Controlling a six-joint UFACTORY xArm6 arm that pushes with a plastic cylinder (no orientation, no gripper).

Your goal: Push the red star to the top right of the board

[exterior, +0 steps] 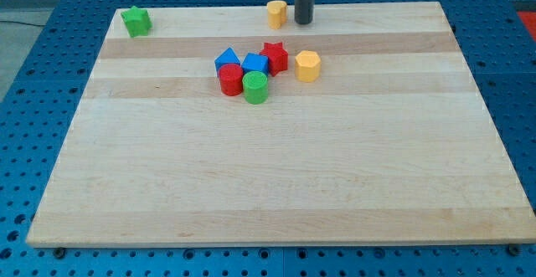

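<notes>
Tip (303, 22) sits behind the red star (274, 57), apart.

Cluster sits upper-middle of bench (276, 193): red star (274, 57) at its right, blue cube (255, 64) touching its left, blue triangle (226, 59) further left. Red cylinder (230, 80) and green cylinder (255, 87) in front. Yellow hexagon (307, 65) just right of star. Tip (303, 22) at top edge, yellow block (276, 13) just left; green star (136, 22) top-left corner.

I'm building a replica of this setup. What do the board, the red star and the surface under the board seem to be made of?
The board looks like pale wood in glued strips, matte: grain lines and strip seams show. The red star looks like painted wood or plastic, with a uniform colour and a slight sheen; I cannot tell which. The surface under the board looks like a blue sheet with a regular grid of holes, possibly painted metal.
</notes>
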